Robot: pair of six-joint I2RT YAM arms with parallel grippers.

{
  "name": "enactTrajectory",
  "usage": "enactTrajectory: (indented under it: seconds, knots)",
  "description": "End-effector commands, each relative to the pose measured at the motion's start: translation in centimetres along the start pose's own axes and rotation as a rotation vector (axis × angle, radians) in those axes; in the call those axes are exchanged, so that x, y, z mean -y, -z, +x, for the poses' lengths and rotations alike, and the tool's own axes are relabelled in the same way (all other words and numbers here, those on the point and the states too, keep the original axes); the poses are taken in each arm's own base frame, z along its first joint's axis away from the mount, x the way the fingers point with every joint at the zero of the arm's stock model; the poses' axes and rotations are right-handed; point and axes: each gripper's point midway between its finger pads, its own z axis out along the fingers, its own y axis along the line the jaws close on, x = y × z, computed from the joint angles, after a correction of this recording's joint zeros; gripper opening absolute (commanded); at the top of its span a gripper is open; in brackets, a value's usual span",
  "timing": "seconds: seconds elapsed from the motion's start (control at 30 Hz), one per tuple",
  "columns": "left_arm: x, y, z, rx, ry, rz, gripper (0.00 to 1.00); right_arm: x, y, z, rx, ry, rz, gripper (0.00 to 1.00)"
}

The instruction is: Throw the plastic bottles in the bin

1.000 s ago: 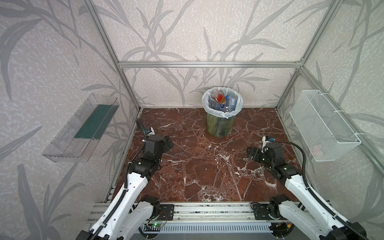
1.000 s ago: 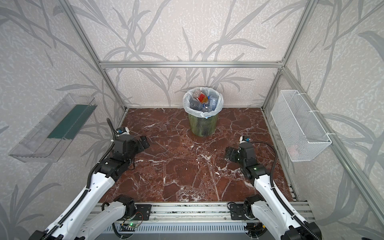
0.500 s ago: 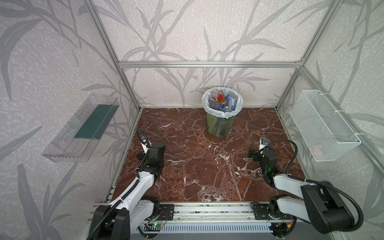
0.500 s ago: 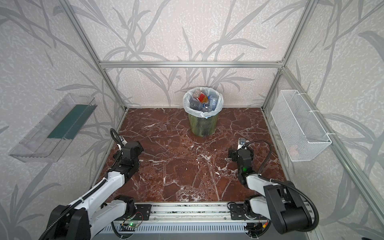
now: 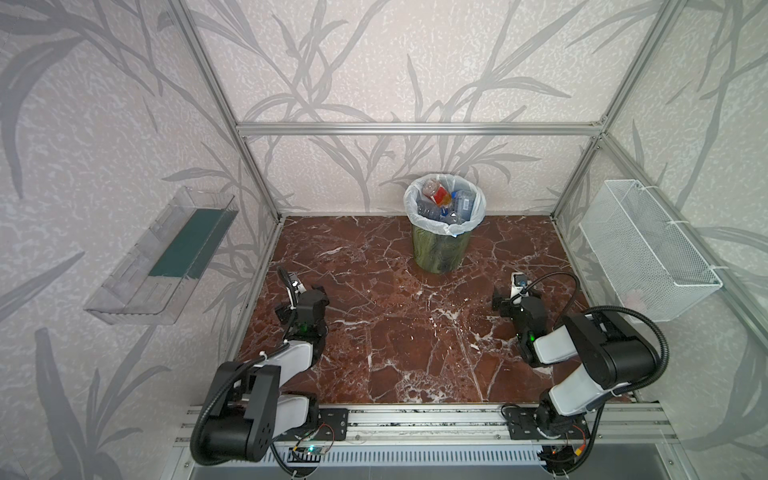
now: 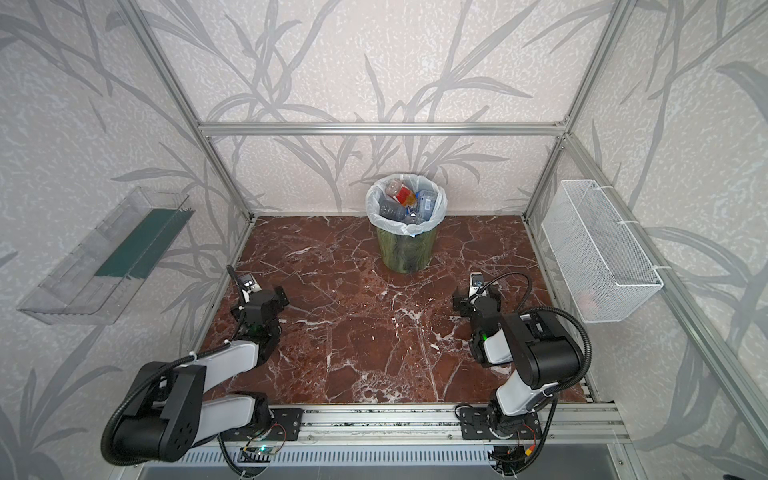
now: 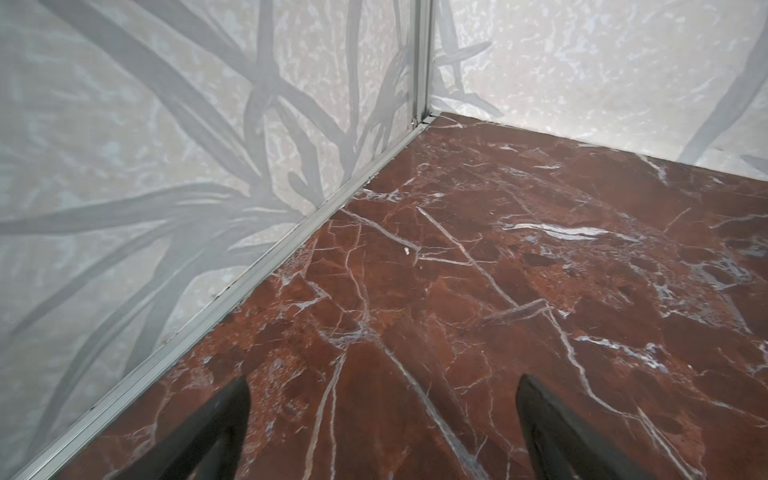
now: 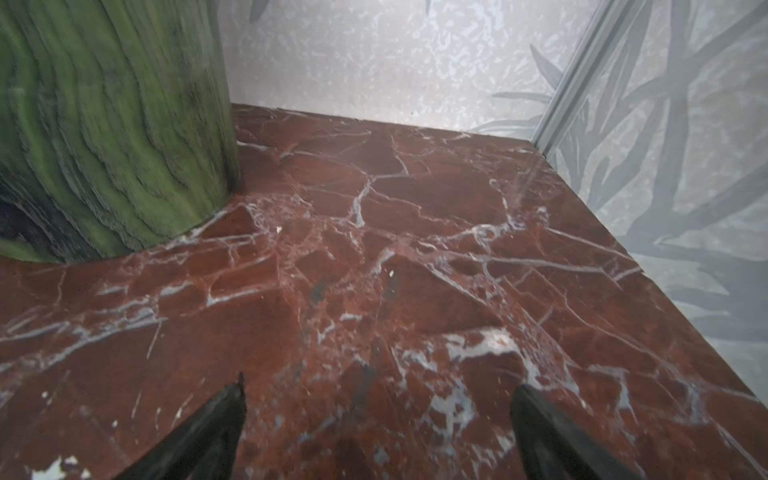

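I judged the job done: small clear plastic bottles (image 5: pixel 437 196) lay in the round green marbled bin (image 5: pixel 440 254), none on the table (image 5: pixel 395 332), left fingers (image 7: pixel 220 428) and right fingers (image 8: pixel 544 440) spread wide, empty.

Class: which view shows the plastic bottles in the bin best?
Both top views: they look down into the bin, showing the plastic bottles inside. The right wrist view shows only the bin's green wall; the left wrist view shows neither.
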Motion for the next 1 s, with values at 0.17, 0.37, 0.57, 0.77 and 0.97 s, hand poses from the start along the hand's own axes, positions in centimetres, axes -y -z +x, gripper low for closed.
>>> enactTrajectory:
  seconds: [0.17,0.37,0.57,0.77,0.97]
  knots:
    - [4.5,-2.8,-0.1,0.037,-0.067,0.192,0.99,0.4,-1.6,-2.0,-0.013,-0.009,0.018,0.99]
    - [5.3,-3.6,0.3,-0.043,-0.092,0.225,0.99,0.5,-1.6,-1.9,-0.015,-0.008,0.02,0.99]
    - [5.3,-3.6,0.2,-0.035,-0.094,0.224,0.99,0.4,-1.6,-1.9,-0.015,-0.008,0.02,0.99]
    - [5.3,-3.6,0.2,-0.038,-0.095,0.223,0.99,0.5,-1.6,-1.9,-0.015,-0.008,0.02,0.99]
    - [5.3,-3.6,0.2,-0.036,-0.094,0.224,0.99,0.4,-1.6,-1.9,-0.014,-0.008,0.02,0.99]
